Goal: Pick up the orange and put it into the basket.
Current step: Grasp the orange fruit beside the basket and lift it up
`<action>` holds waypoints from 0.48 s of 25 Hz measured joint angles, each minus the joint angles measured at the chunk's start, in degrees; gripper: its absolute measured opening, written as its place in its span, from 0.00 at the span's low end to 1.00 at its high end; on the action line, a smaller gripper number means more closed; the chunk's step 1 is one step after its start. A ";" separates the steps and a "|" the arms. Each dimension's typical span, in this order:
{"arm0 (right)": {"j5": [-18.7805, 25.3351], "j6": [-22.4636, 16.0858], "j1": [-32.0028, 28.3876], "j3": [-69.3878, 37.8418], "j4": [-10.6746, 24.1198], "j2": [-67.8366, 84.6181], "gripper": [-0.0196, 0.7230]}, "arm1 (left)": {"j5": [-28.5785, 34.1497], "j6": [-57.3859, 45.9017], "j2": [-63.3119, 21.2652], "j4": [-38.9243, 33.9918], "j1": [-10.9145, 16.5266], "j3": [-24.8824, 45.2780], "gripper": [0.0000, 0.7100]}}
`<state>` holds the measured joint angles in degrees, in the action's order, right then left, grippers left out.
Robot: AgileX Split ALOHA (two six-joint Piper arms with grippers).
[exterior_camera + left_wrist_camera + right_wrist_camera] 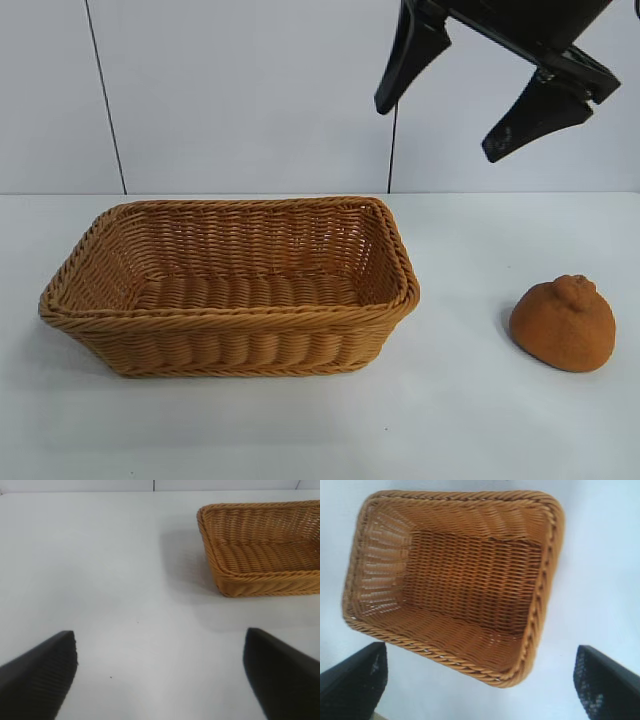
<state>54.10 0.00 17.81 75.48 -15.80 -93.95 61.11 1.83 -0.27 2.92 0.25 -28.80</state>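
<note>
Orange sits knob-up beside the basket, whose long axis runs left-right.

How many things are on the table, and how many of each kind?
Orange: 1, on the table beside the basket, not inside it.
Basket: 1, with nothing in it.
Robot tool: 2, the right tool open high above the table, the left tool open over bare table.
Total: 2 things on the table, 4 counting tools.

A white table bears the basket and, apart, the orange.
</note>
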 joint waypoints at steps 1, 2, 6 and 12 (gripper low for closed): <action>1.24 -1.20 -0.67 0.00 2.12 0.00 0.96 | 0.00 -0.02 0.00 0.00 0.00 0.00 0.91; 2.24 -1.81 -1.80 0.00 3.57 0.00 0.96 | 0.00 -0.02 0.00 0.00 0.00 0.00 0.91; 4.14 -2.16 -7.90 0.00 5.52 0.00 0.96 | 0.00 -0.02 0.00 0.00 0.00 0.00 0.91; 4.75 -1.89 -12.12 0.00 5.88 -0.08 0.96 | 0.00 -0.07 0.00 0.00 0.00 0.00 0.91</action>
<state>58.85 -1.89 5.69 75.48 -9.92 -94.03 61.11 1.76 -0.27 2.92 0.25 -28.80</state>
